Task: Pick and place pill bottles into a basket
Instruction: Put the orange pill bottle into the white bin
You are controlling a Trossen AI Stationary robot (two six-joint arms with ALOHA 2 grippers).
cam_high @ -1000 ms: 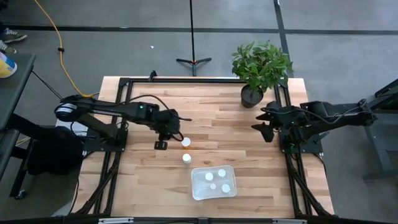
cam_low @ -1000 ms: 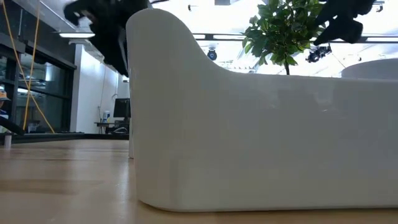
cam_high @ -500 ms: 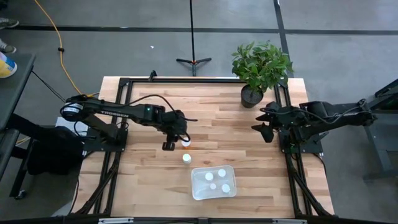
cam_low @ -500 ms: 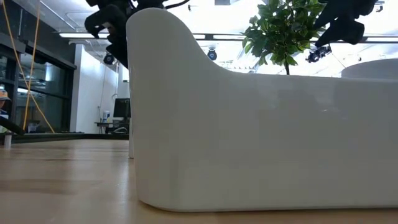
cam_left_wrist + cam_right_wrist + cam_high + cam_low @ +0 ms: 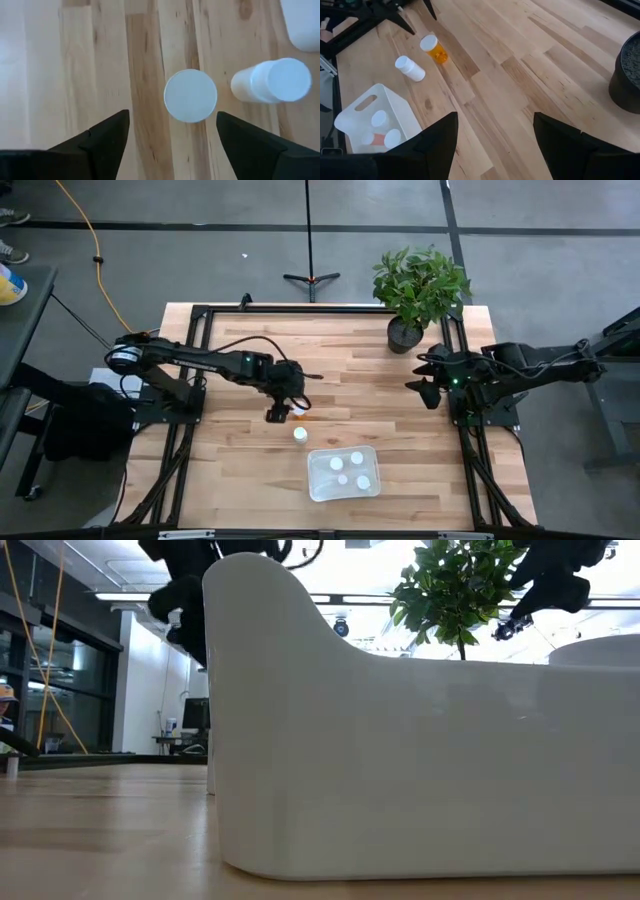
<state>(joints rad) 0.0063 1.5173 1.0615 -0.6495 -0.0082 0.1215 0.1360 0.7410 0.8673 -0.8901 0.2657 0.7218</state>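
The left pincer [image 5: 279,413] is hanging spread open directly above the orange-tinged bottle [image 5: 300,412] mid-tabletop [image 5: 340,370]; a second white-capped bottle [image 5: 299,435] is standing beside it; four round caps are showing inside the translucent rounded basket [image 5: 343,473] near the front edge; the right pincer [image 5: 424,374] is waiting open at the right edge.

Light was even and bright from overhead; the counter [image 5: 340,370] showed only soft, short shadows. In the low view, ceiling lights glared behind the plant [image 5: 455,590], leaving both arms as dark silhouettes, while the basket [image 5: 420,760] wall loomed close and soft. In the left wrist view the near fingers [image 5: 100,145] were blurred; the bottle [image 5: 190,95] cap was sharp.
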